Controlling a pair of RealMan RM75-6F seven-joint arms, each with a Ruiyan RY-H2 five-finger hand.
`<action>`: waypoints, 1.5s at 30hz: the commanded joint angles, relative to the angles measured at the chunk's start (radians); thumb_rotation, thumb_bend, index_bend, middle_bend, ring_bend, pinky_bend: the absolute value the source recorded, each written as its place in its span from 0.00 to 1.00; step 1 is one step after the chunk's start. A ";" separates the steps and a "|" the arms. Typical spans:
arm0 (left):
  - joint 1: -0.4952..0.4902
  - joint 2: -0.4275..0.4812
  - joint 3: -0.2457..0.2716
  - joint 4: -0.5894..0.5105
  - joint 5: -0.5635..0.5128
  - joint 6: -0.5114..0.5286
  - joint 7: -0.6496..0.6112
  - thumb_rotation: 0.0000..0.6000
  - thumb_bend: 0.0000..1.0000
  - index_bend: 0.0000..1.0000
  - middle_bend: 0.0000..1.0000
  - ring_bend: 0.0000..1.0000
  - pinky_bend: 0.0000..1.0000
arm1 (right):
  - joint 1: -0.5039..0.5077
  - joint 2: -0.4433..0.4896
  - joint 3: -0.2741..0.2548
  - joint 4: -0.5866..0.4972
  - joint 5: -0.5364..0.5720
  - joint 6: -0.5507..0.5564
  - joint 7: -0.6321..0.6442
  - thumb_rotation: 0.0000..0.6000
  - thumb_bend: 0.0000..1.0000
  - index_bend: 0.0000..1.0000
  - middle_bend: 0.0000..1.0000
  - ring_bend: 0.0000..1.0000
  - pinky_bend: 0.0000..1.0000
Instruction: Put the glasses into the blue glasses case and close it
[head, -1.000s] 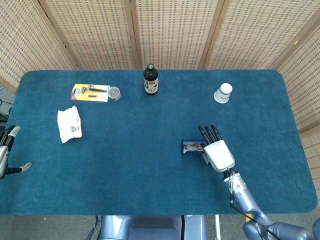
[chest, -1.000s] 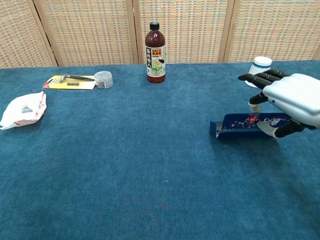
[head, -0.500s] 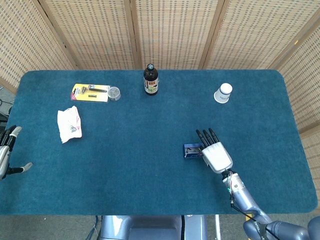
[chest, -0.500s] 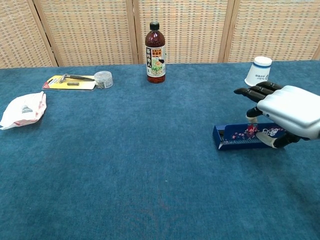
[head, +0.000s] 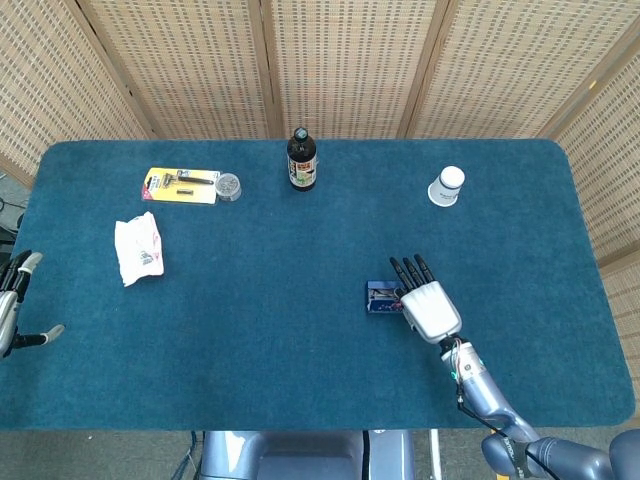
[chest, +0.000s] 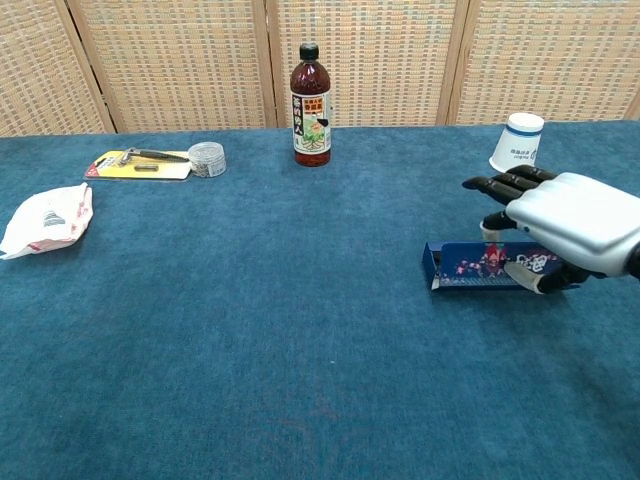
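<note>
Blue case (chest: 478, 264) lay under R hand (chest: 565, 222), thumb in front of its raised lid, index finger behind, grip unclear; L hand (head: 12, 300) spread, empty.

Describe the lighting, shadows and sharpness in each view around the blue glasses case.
Head view: even, soft light, no glare on the blue felt table; the white robot right hand hides much of the small blue floral glasses case, sharp but tiny. Chest view: the case is crisp, with only a faint shadow beneath; the hand shows mild highlights and runs off the frame's right edge.
</note>
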 joint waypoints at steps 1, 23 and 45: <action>0.000 -0.001 0.001 0.000 0.001 0.001 0.001 1.00 0.00 0.00 0.00 0.00 0.00 | 0.003 -0.004 0.009 0.004 -0.003 0.005 0.004 1.00 0.51 0.20 0.00 0.00 0.02; 0.000 0.000 0.000 0.001 0.001 0.000 -0.003 1.00 0.00 0.00 0.00 0.00 0.00 | 0.040 -0.095 0.066 0.150 0.046 -0.026 -0.004 1.00 0.50 0.15 0.00 0.00 0.02; 0.000 -0.001 -0.001 0.003 -0.001 -0.001 -0.007 1.00 0.00 0.00 0.00 0.00 0.00 | 0.069 -0.143 0.089 0.239 0.082 -0.057 -0.048 1.00 0.51 0.15 0.00 0.00 0.02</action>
